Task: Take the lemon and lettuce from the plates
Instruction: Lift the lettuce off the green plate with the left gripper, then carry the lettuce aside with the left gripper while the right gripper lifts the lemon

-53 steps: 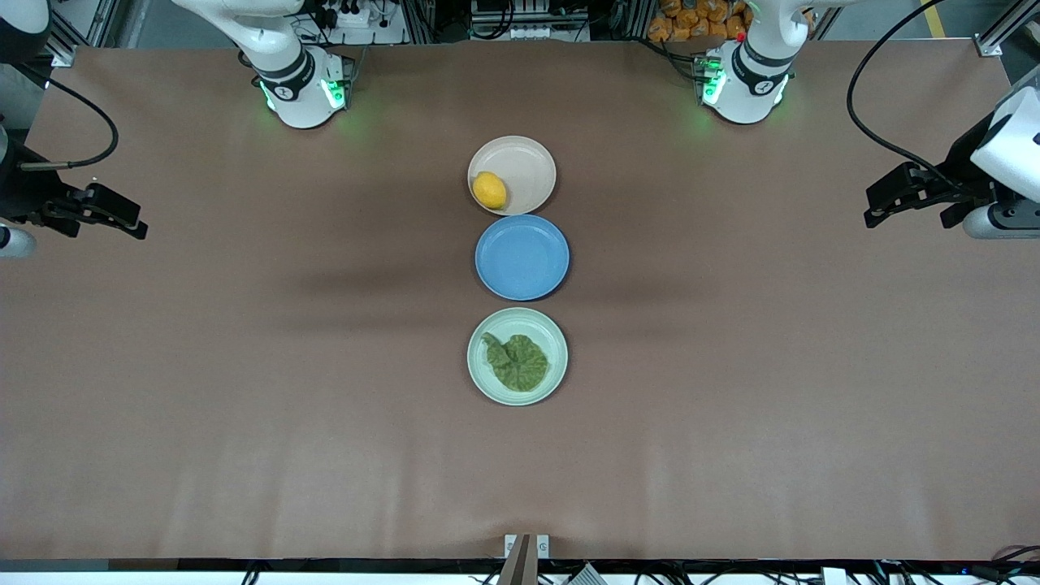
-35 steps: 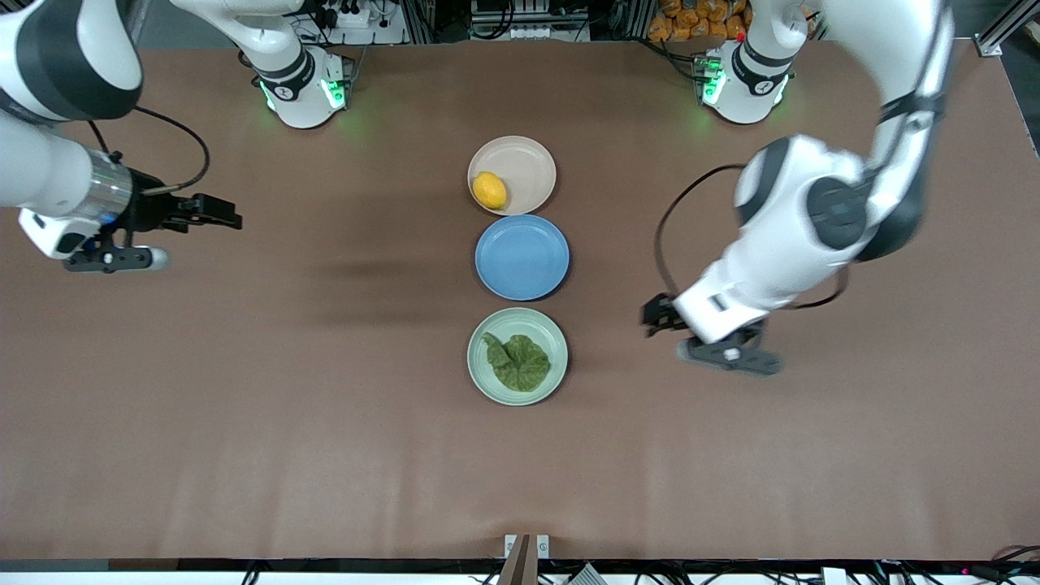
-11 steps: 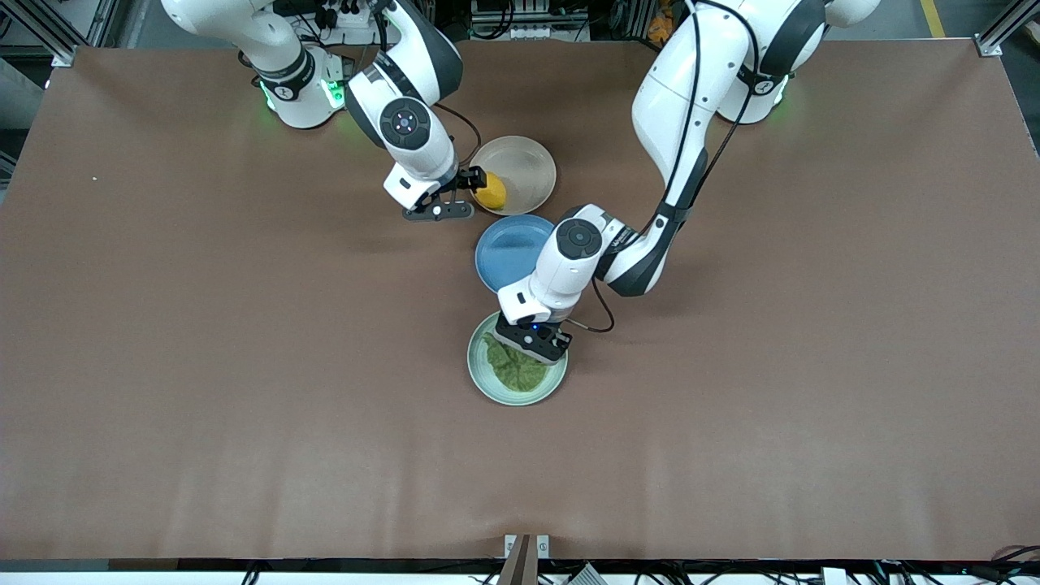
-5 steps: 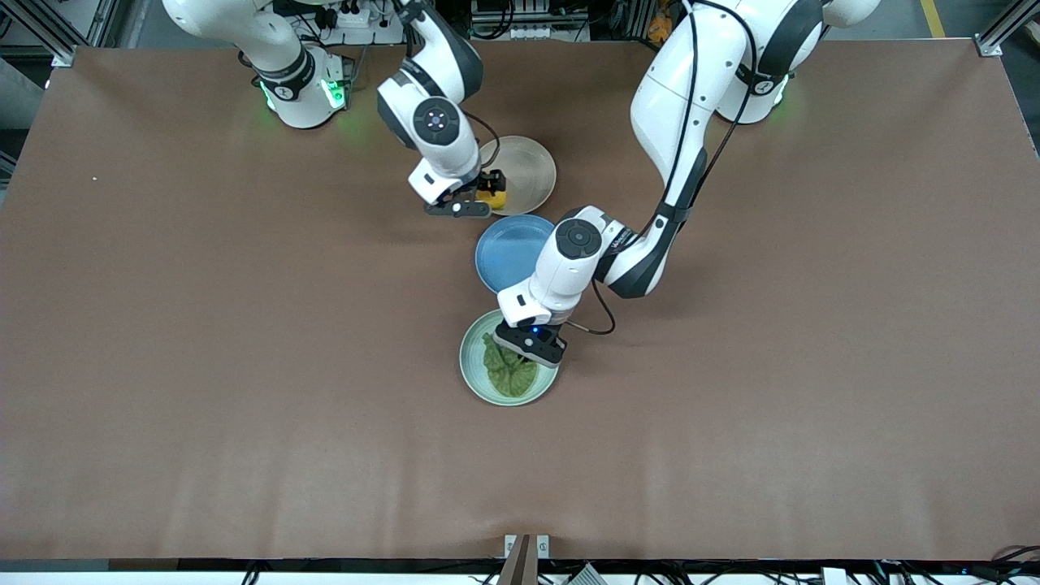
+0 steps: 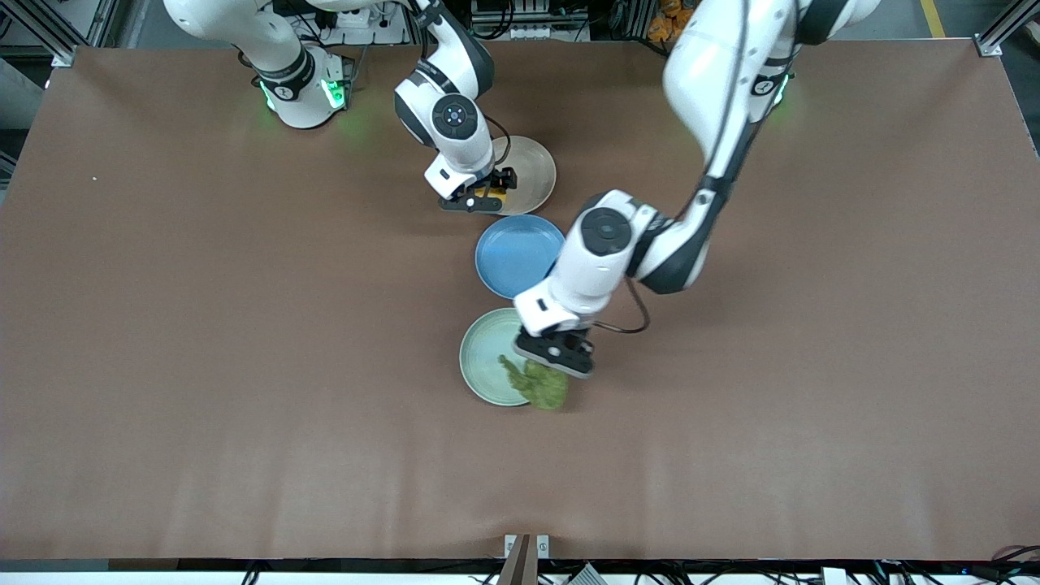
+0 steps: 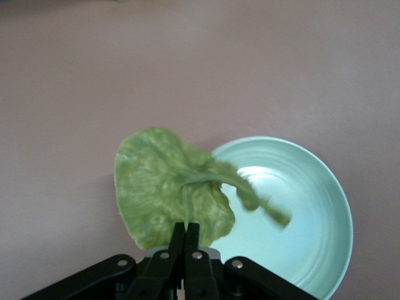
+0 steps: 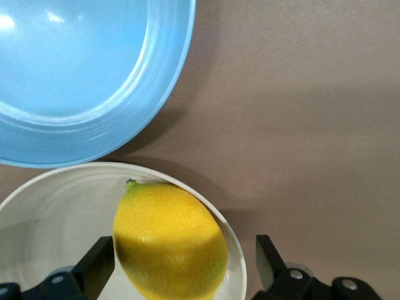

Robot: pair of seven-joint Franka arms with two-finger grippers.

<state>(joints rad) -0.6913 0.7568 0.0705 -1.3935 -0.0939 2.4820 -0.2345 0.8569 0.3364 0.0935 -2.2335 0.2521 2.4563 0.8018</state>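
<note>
My left gripper (image 5: 554, 364) is shut on the lettuce (image 5: 543, 388), a crinkled green leaf that hangs over the near rim of the mint plate (image 5: 483, 357). In the left wrist view the closed fingers (image 6: 185, 232) pinch the leaf's edge (image 6: 165, 194), with the mint plate (image 6: 306, 206) below. My right gripper (image 5: 491, 192) is low over the beige plate (image 5: 532, 166), open around the yellow lemon (image 5: 498, 196). In the right wrist view the lemon (image 7: 169, 240) lies on the beige plate (image 7: 44, 219) between the spread fingers (image 7: 100, 262).
An empty blue plate (image 5: 520, 256) lies between the two plates, partly under the left arm's wrist; it also shows in the right wrist view (image 7: 81, 69). Brown table cloth (image 5: 244, 366) stretches wide toward both ends.
My left gripper has closed on the lettuce and lifted it off the mint plate toward the plate's near rim. My right gripper has moved in so its open fingers straddle the lemon.
</note>
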